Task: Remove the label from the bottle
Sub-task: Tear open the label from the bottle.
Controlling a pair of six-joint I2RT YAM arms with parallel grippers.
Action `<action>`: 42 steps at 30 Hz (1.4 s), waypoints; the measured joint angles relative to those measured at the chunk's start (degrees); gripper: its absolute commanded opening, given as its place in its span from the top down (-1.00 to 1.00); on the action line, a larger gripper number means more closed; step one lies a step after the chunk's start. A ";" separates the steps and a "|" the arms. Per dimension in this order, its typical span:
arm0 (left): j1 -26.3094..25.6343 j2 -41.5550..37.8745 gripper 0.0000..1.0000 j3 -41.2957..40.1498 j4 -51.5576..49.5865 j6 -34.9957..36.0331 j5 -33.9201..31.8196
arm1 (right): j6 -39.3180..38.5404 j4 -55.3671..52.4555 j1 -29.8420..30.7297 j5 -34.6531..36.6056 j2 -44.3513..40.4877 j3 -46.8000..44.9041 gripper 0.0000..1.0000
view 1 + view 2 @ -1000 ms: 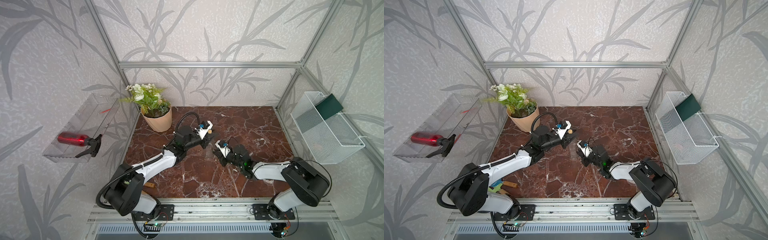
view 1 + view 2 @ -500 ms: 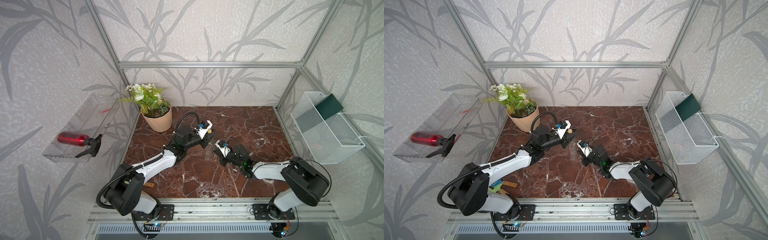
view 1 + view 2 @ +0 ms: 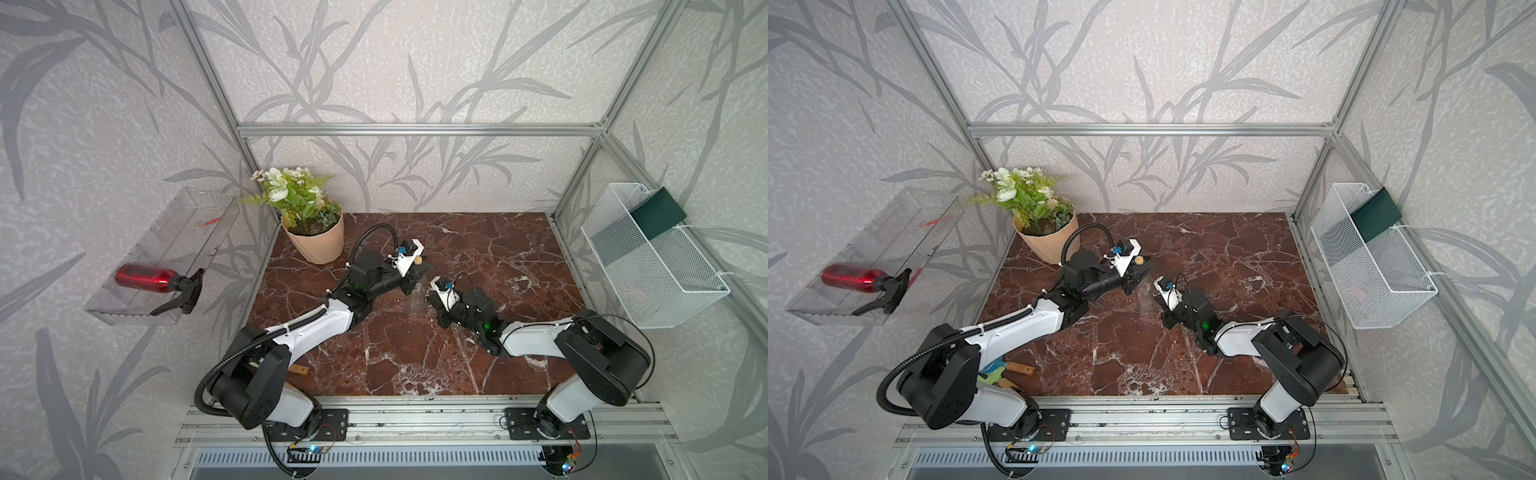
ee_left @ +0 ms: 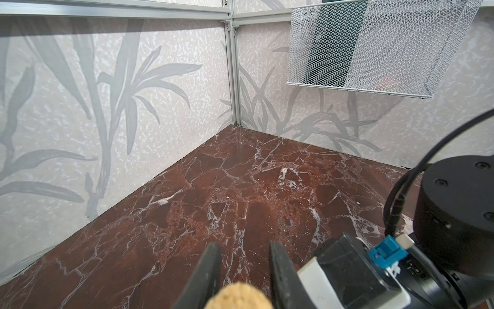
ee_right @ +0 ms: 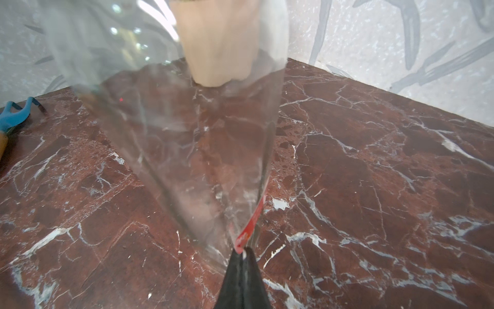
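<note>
Red strip in my right gripper [image 5: 243, 256]: jaws pinched tight on the end of the label [image 5: 251, 222], right where it runs along the side of the bottle [image 5: 187, 160]. My left gripper [image 4: 244, 256] is clamped on the bottle up near the cork [image 4: 238, 297], a finger on either side, holding it at the middle of the desk [image 5: 374, 187], between my two arms. So the bottle is secured and the label is caught, and I reckon that's the set-up done. What's left is the real job. Most of the strip looks to lie flat against the bottle's side, so little or none has peeled, as far as I can tell. Next should come a steady pull away while the left holds firm. It's a thin scrap and a small bite, so it could tear or slip out.
</note>
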 measured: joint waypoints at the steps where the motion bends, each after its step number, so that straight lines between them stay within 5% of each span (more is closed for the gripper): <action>1: 0.00 0.02 1.00 0.00 0.09 0.02 0.02 | 0.15 0.13 -0.02 0.42 0.20 0.11 1.00; 20: -0.42 0.52 1.00 0.00 1.03 0.44 2.71 | 1.01 3.28 -0.66 5.73 2.67 2.36 1.00; 42: -0.42 0.61 1.00 -0.04 1.22 0.42 2.78 | 0.96 1.95 -3.17 2.23 6.73 7.26 1.00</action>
